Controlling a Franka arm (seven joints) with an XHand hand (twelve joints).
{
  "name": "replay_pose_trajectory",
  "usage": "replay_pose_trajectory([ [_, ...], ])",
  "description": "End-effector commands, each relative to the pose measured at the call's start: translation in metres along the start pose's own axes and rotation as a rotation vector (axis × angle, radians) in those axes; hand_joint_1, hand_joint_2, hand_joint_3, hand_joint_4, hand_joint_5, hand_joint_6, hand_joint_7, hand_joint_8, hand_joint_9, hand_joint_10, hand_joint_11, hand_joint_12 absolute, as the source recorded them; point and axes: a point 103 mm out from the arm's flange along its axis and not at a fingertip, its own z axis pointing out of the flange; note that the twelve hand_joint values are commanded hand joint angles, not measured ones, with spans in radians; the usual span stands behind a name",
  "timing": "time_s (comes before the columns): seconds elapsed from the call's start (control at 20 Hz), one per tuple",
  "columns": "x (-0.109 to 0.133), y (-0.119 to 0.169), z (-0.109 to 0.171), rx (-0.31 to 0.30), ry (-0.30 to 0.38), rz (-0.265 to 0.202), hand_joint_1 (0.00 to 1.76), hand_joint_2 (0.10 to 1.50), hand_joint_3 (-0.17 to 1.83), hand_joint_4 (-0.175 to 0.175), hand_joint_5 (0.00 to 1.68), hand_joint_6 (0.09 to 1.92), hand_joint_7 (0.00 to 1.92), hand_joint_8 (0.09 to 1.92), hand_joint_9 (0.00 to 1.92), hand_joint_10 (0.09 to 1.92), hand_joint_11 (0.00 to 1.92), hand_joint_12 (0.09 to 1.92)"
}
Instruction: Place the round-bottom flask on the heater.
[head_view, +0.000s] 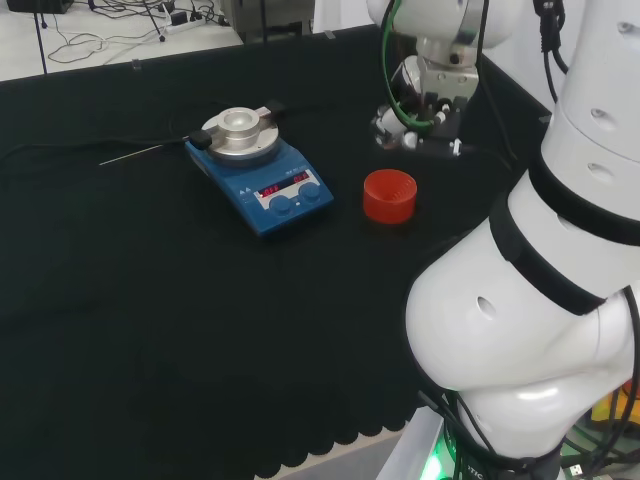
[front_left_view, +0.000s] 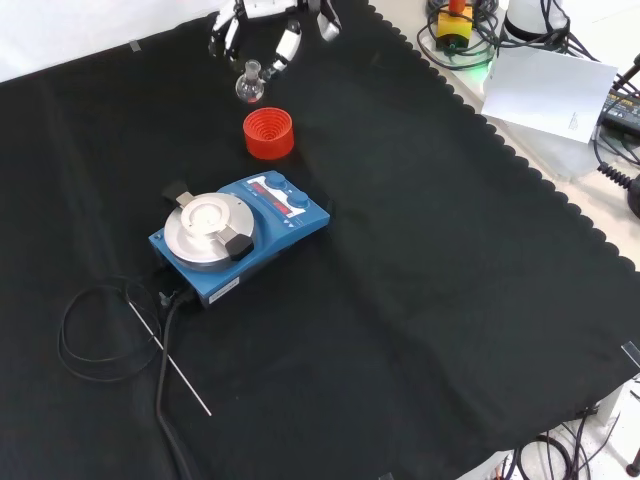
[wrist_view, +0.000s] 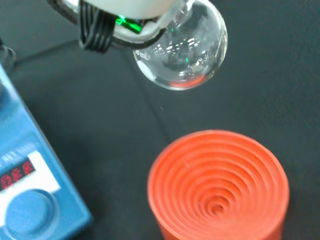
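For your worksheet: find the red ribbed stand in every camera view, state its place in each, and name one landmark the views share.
Head view: red ribbed stand, centre, right of the blue heater.
Front view: upper middle, above the heater.
Wrist view: close and large, near the heater's corner.
Shared landmark: the heater.

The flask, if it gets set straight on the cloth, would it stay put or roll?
Likely it would roll or tip: the flask has a round bottom with no flat base. It looks like thin clear glass, so probably fragile and slippery. The ribbed red stand beside it would probably steady it.
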Motion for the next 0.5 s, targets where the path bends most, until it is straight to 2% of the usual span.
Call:
replay_pose_trajectory([
  [0.05,0.034,0.013,-0.027,-0.007,0.020,-0.033,1.09,0.72,0.66,0.139,1.14,0.90,0.49,0.69,0.71,0.57,0.50,1.29],
  [0.2,0.052,0.026,-0.032,-0.002,0.027,-0.058,1.10,0.72,0.66,0.139,1.14,0.90,0.49,0.69,0.71,0.57,0.50,1.29],
  [0.3,0.067,0.040,-0.036,0.005,0.057,-0.067,1.10,0.72,0.66,0.139,1.14,0.90,0.49,0.69,0.71,0.57,0.50,1.29],
  [0.5,0.100,0.068,-0.041,0.013,0.057,-0.119,1.10,0.71,0.66,0.138,1.14,0.90,0.49,0.69,0.71,0.57,0.50,1.29],
])
